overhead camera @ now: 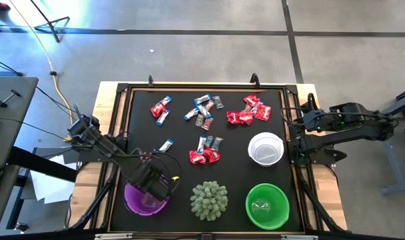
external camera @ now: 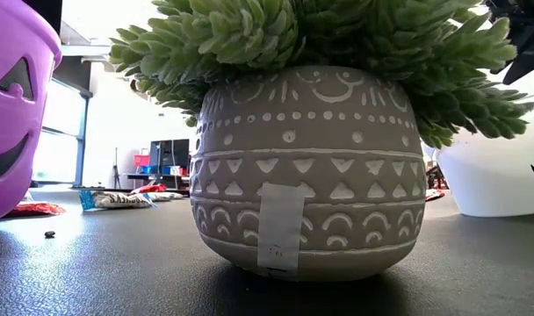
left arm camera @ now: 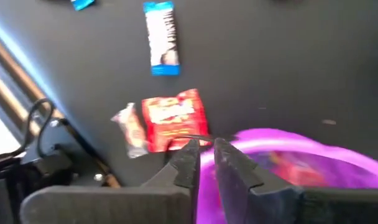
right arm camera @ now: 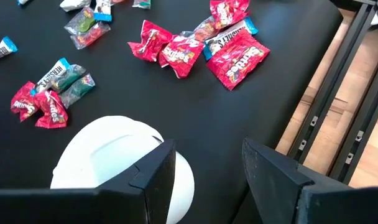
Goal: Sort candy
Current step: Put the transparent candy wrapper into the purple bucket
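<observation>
The left gripper (left arm camera: 204, 163) hangs over the purple bowl (overhead camera: 146, 198) at the worktop's front left corner, fingers nearly closed with a slim gap, nothing visibly between them. The right gripper (right arm camera: 207, 163) waits at the right edge beside the white bowl (overhead camera: 265, 148), jaws partly open and empty. Candy (overhead camera: 204, 110) lies scattered along the rear and centre of the black mat (overhead camera: 236, 140).
</observation>
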Robot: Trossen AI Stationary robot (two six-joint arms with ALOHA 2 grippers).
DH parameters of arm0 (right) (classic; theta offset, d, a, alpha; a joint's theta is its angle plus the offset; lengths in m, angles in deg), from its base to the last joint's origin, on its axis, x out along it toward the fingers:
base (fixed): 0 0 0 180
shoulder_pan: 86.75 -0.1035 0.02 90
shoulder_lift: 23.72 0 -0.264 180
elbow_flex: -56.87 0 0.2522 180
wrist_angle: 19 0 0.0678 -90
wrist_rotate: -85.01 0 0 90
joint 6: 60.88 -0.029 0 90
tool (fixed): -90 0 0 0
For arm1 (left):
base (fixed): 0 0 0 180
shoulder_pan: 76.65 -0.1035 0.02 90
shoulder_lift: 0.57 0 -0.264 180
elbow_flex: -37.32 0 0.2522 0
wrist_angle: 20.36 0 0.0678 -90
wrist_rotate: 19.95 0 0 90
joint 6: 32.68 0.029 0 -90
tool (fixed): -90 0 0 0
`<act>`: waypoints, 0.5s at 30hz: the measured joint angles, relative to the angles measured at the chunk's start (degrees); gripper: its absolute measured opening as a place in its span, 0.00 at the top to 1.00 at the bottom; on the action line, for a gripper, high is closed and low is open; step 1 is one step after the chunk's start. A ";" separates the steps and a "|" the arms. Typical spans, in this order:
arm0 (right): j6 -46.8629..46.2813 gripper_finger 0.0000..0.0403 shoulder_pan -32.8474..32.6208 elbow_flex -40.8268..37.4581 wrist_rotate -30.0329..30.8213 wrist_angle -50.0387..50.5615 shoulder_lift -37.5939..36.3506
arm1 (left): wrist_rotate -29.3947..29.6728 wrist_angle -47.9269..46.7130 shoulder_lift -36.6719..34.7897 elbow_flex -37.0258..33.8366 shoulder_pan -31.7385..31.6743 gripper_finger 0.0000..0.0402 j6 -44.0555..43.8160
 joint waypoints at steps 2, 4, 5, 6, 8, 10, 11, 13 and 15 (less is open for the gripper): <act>0.01 0.55 0.00 0.00 0.01 -0.01 0.00 | -0.02 -0.01 0.00 -2.33 -0.69 0.94 -0.79; 0.02 0.55 0.00 0.00 0.02 -0.01 0.00 | -0.15 0.08 -0.47 -4.41 -1.39 0.95 -1.89; 0.02 0.55 0.00 0.00 0.02 -0.01 0.00 | -0.27 -0.04 -0.82 -5.21 -1.82 0.95 -2.71; 0.00 0.55 0.00 0.00 0.02 -0.01 0.00 | -0.40 -0.03 -1.19 -5.87 -2.18 0.95 -3.64; 0.00 0.55 0.00 0.00 0.02 0.00 0.00 | -1.47 0.10 -2.29 -7.34 -2.53 0.95 -5.31; -0.29 0.55 0.00 0.00 0.00 0.00 0.00 | -3.22 0.08 -3.33 -8.30 -2.42 0.95 -7.21; -0.52 0.55 0.00 0.00 0.00 0.01 0.00 | -4.23 0.22 -3.74 -8.58 -2.05 0.95 -8.01; -1.07 0.55 0.00 0.00 0.00 0.01 0.00 | -5.55 0.66 -4.38 -8.69 -1.06 0.95 -9.56; -1.07 0.55 0.00 0.00 0.00 0.03 0.00 | -5.80 2.15 -5.02 -8.68 0.04 0.95 -11.31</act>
